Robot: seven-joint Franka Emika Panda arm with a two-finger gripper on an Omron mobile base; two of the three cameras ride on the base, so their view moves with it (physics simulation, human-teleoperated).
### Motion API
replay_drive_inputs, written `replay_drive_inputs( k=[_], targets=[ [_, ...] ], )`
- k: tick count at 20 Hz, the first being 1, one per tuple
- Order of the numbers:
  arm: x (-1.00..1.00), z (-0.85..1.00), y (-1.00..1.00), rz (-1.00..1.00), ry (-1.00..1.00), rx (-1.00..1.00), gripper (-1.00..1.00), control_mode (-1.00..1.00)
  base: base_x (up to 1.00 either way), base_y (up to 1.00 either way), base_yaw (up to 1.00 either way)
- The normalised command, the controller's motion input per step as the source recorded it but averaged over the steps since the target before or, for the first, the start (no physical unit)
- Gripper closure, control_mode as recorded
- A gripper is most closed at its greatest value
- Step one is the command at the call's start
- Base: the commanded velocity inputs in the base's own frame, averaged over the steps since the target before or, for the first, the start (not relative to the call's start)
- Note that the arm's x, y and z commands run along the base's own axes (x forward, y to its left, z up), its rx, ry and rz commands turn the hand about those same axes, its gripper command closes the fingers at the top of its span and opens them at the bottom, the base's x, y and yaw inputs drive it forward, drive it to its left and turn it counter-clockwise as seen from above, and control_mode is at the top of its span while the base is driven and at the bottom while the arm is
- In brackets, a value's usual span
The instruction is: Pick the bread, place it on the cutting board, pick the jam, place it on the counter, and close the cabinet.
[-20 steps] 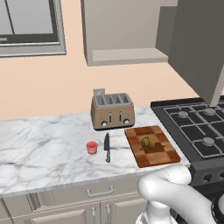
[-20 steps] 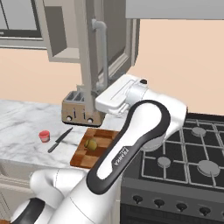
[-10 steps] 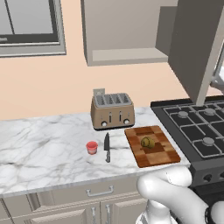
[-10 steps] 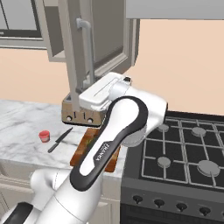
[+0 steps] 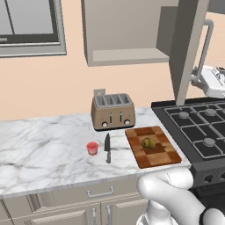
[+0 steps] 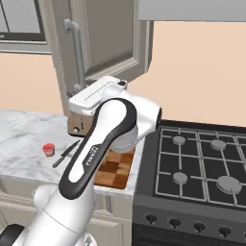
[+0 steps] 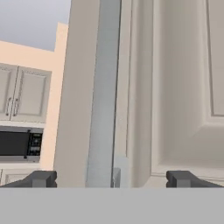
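Beige cabinet door (image 6: 98,36) hangs open; claw (image 7: 111,179) spread wide straddling its handle (image 7: 103,96), apparently to shove it shut. Bread (image 5: 148,143) sits on cutting board (image 5: 153,146), jam (image 5: 92,148) on the counter (image 5: 44,149).

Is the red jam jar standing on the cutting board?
No, the jam stands on the counter, left of the knife, apart from the cutting board.
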Motion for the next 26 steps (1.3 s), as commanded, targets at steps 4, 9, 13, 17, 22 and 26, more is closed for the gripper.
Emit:
replay_drive_inputs(
  k=[4,9,13,17,22,26],
  targets=[
    [0.21,0.05,0.26,-0.04,0.0,0.0,-1.0,-1.0,0.0,0.0,0.0],
    [0.21,0.02,0.37,-0.09,0.0,0.0,-1.0,-1.0,0.0,0.0,0.0],
    [0.12,0.0,0.29,-0.1,0.0,0.0,-1.0,-1.0,0.0,0.0,0.0],
    [0.14,0.04,0.25,-0.13,0.0,0.0,-1.0,-1.0,0.0,0.0,0.0],
    [0.17,0.05,0.23,-0.15,0.0,0.0,-1.0,-1.0,0.0,0.0,0.0],
    [0.24,0.0,0.23,-0.14,0.0,0.0,-1.0,-1.0,0.0,0.0,0.0]
  ],
)
